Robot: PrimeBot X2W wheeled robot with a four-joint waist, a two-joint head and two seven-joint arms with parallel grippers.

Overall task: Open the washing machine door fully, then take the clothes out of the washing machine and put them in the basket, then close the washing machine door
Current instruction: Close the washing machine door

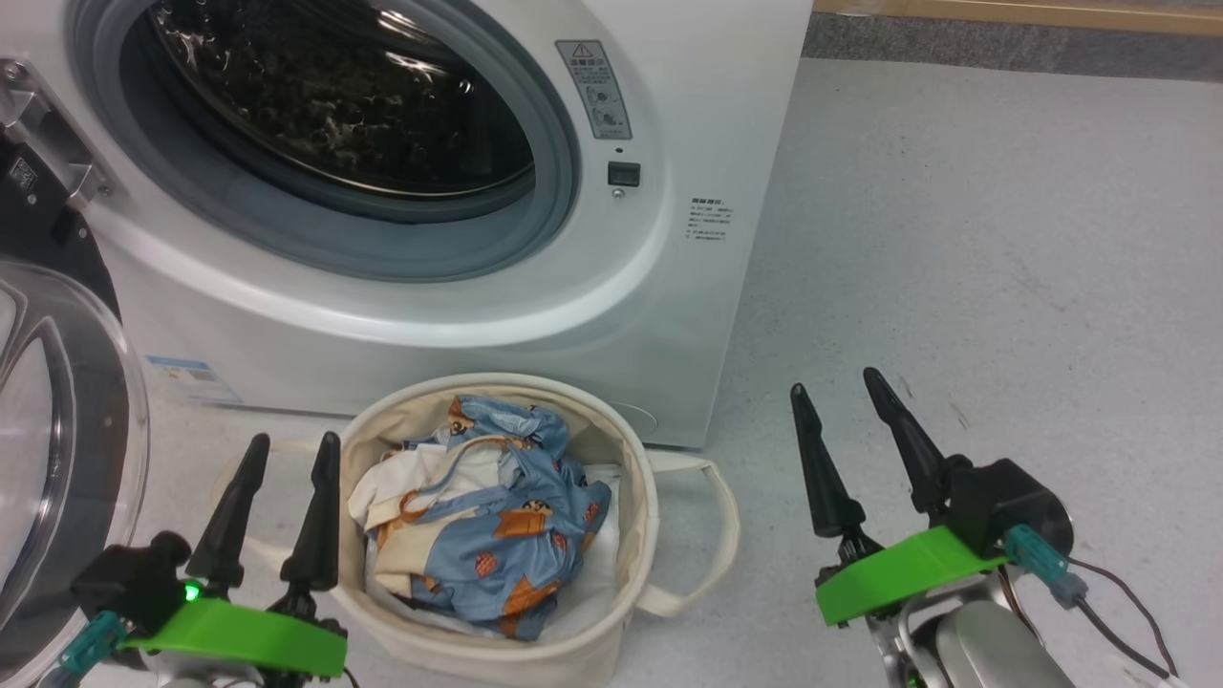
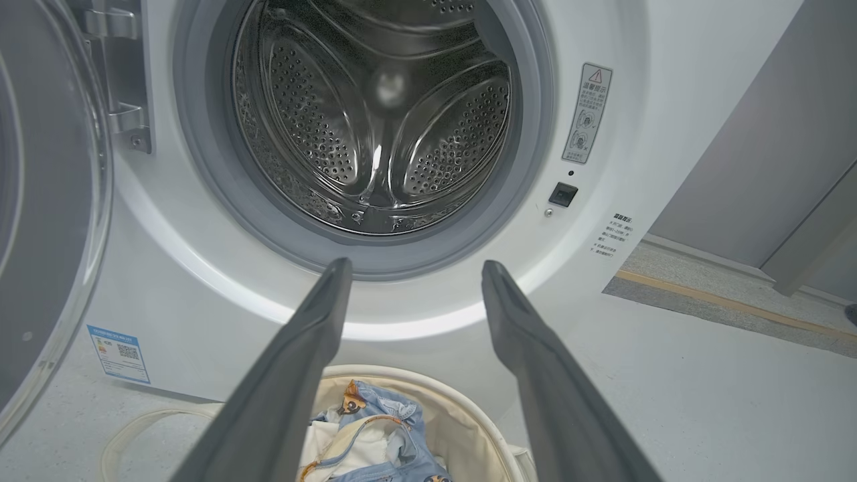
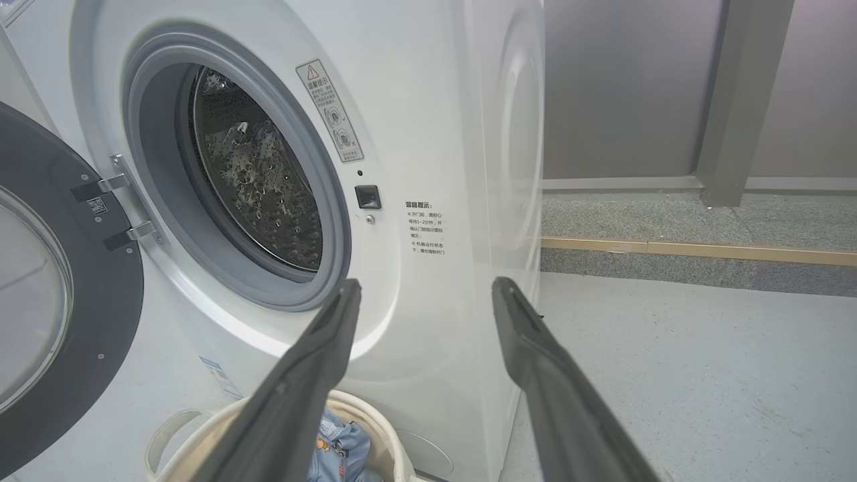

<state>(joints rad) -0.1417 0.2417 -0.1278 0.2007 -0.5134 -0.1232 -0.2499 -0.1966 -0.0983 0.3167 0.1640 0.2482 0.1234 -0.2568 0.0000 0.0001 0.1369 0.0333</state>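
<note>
The white washing machine (image 1: 611, 315) stands ahead, and no garment shows in its steel drum (image 2: 375, 114). Its round black-rimmed door (image 1: 57, 449) is swung wide open to the left, also seen in the right wrist view (image 3: 60, 301). The cream basket (image 1: 642, 497) sits on the floor before the machine, holding the light blue clothes (image 1: 497, 516) with orange figures. My left gripper (image 1: 292, 451) hovers open just left of the basket, nothing between its fingers. My right gripper (image 1: 837, 386) is open over bare floor to the basket's right.
Grey floor (image 1: 1003, 287) spreads to the right of the machine. A wooden threshold strip (image 3: 696, 249) and a grey wall (image 3: 629, 87) lie behind. A loop handle (image 1: 712, 535) of the basket sticks out to the right.
</note>
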